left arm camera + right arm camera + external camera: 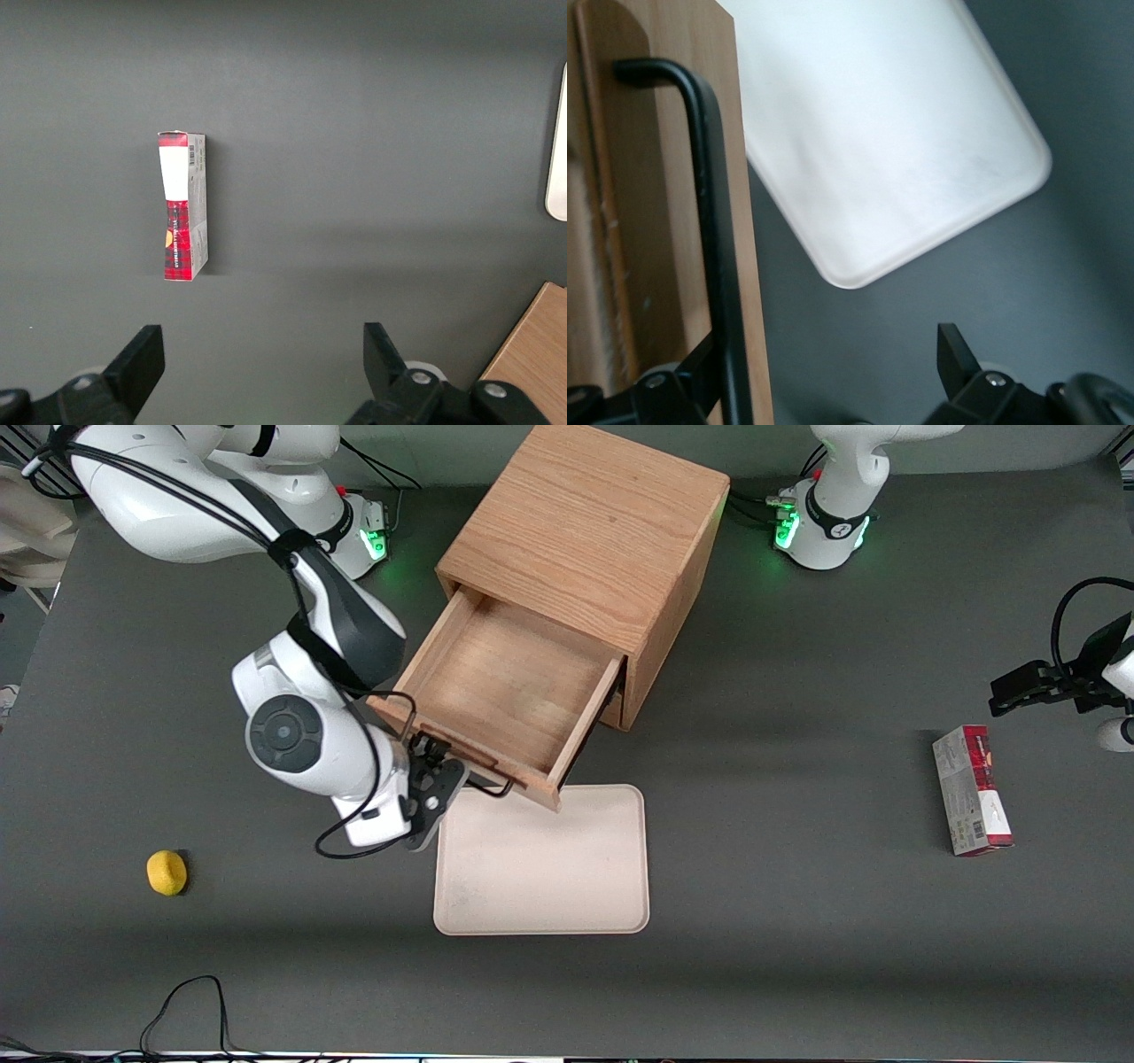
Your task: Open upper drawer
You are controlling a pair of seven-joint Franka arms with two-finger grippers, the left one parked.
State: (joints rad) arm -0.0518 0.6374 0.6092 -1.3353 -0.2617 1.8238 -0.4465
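The upper drawer (509, 682) of the oak cabinet (585, 531) stands pulled far out, its plain wood inside bare. Its thin black wire handle (485, 786) runs along the drawer's front. My right gripper (440, 764) is at that front, at the working arm's end of the handle. It is open, fingers wide apart. In the right wrist view the handle (713, 221) runs along the drawer front (656, 221) close by one finger, the other finger (957, 354) stands well off, and the gripper (828, 372) holds nothing. The lower drawer is hidden under the upper one.
A cream tray (540, 859) lies on the dark table just in front of the open drawer, also in the right wrist view (895, 133). A yellow lemon (166, 872) lies toward the working arm's end. A red and white box (970, 788) lies toward the parked arm's end.
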